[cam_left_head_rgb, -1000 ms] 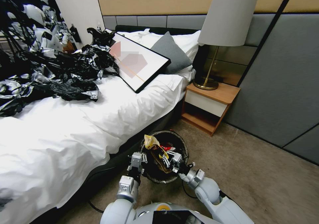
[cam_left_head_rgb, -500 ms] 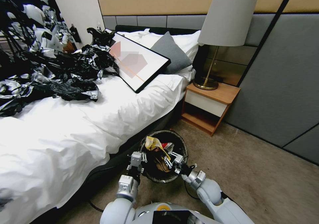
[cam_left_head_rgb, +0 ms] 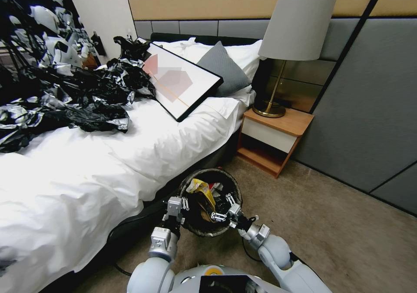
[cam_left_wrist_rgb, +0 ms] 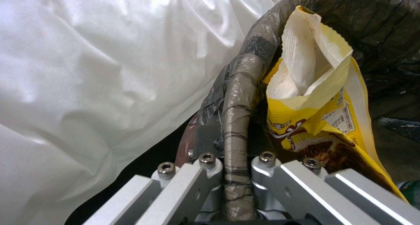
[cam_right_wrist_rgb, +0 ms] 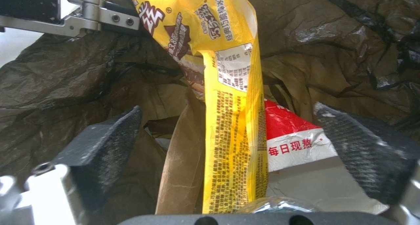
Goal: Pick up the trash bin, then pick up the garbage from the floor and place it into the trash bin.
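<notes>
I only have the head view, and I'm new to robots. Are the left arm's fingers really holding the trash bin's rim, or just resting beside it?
Observer: They are holding it. In the left wrist view, the left gripper is shut on the bag-covered rim of the trash bin.
Operator: Is the right one holding that yellow wrapper?
Observer: No. The right gripper is open inside the bin. The yellow snack wrapper stands between its fingers and seems to touch neither.
Operator: What's underneath it?
Observer: A red-and-white wrapper and a brown paper piece lie lower in the bin.
</notes>
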